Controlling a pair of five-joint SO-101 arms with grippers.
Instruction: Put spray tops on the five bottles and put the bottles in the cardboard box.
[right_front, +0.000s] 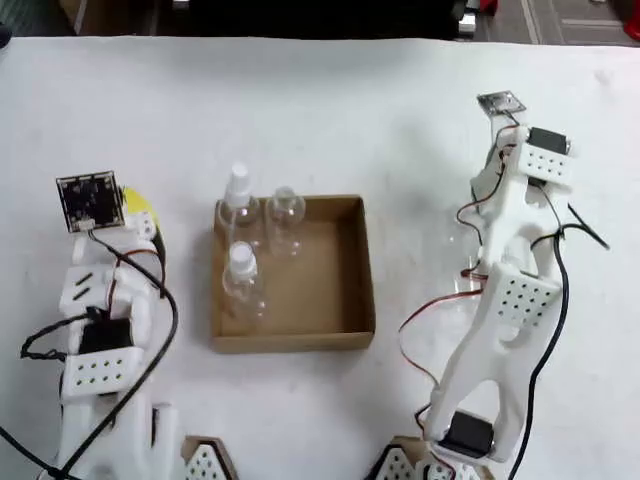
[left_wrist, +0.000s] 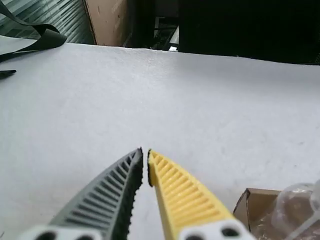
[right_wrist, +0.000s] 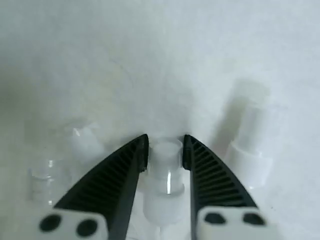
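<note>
Our ridged black right gripper (right_wrist: 165, 144) clamps a white cylindrical spray top (right_wrist: 164, 192) toward the right edge of the table (right_front: 300, 110); our left gripper (left_wrist: 145, 152) holds serrated tips together.

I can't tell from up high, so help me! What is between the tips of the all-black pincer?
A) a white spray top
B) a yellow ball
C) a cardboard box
A: in the right wrist view, a white spray top sits squeezed between the tips of the right pincer.
</note>
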